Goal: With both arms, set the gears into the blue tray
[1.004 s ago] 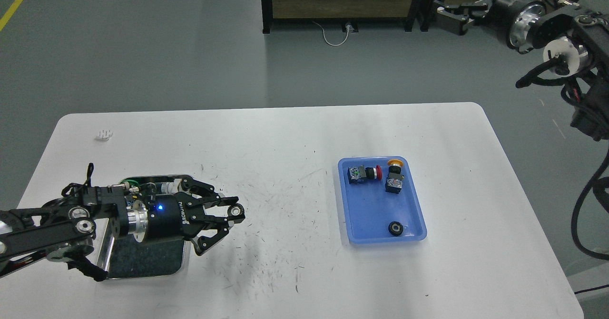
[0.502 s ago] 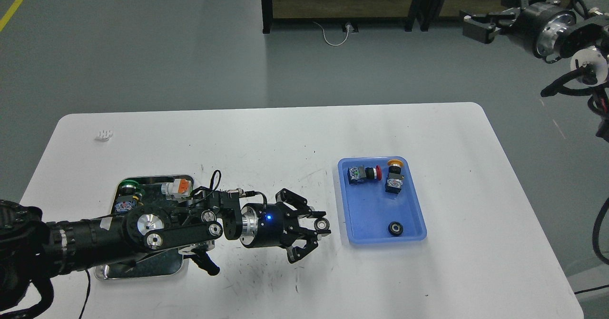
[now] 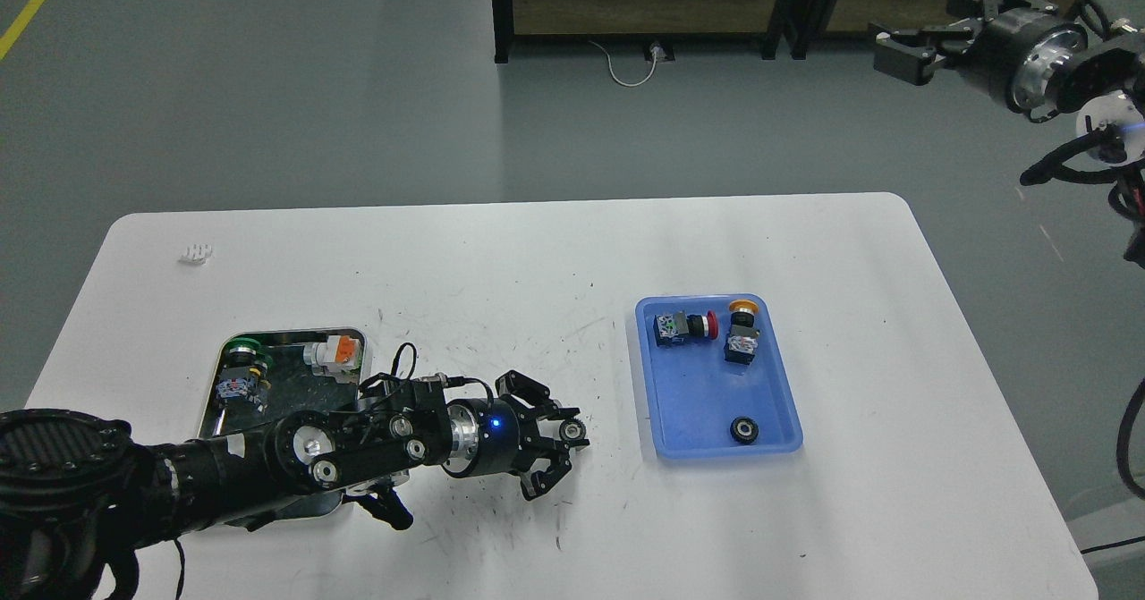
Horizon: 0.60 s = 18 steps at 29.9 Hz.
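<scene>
our left gripper, low centre-left of frame, pinches a gear; next we judge it must lower it to the white table, left of the blue tray, and let go.

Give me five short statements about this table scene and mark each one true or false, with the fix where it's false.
1. The left gripper holds a small black gear with a silvery hub. True.
2. The shallow blue plastic tray holds no gear yet. False: one black gear lies near its front edge.
3. Two push-button switches, one with a red cap and one with a yellow cap, lie at the far end of the blue tray. True.
4. The right gripper hangs directly over the blue tray. False: it is raised far off to the right, beyond the white table.
5. The shiny steel tray with a dark bottom sits right of the blue tray. False: it sits to the left.
</scene>
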Available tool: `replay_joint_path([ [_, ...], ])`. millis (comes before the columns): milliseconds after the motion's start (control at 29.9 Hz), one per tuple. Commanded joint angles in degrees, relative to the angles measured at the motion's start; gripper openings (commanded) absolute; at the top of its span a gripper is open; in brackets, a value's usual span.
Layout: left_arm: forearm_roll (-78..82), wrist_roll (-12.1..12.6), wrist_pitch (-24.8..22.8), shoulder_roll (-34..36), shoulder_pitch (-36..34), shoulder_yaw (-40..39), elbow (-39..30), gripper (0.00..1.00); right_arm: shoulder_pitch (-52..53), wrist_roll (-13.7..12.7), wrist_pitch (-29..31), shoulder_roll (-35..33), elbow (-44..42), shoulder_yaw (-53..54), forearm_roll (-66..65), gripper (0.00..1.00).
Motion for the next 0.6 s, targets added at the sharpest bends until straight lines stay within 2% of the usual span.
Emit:
replay_joint_path([
  [0, 0.1, 0.0, 0.1, 0.0, 0.6, 0.0, 0.4, 0.28, 0.0, 0.0, 0.0, 0.2, 0.0, -0.1, -0.1, 0.99],
  [234, -0.2, 0.0, 0.6, 0.0, 0.2, 0.0, 1.1, 0.35, 0.0, 0.0, 0.0, 0.2, 0.0, -0.2, -0.1, 0.99],
  [268, -0.2, -0.1, 0.6, 0.0, 0.3, 0.0, 1.2, 0.41, 0.0, 0.0, 0.0, 0.2, 0.0, -0.2, -0.1, 0.99],
  [368, -0.4, -0.3, 1.8, 0.0, 0.5, -0.2, 1.4, 0.70, -0.2, 0.0, 0.0, 0.3, 0.1, -0.2, -0.1, 0.99],
  [401, -0.5, -0.3, 2.5, 0.0, 0.6, -0.4, 1.4, 0.83, -0.3, -0.1, 0.0, 0.3, 0.1, -0.2, -0.1, 0.99],
  [435, -1.0, -0.3, 3.2, 0.0, 0.6, -0.8, 1.3, 0.91, -0.4, -0.1, 0.1, 0.3, 0.2, -0.3, -0.1, 0.99],
  [569, -7.1, 0.6, 4.6, 0.0, -1.3, -3.4, 0.9, 0.98, -0.5, -0.2, 0.8, 0.4, 0.4, -0.3, 0.0, 0.99],
])
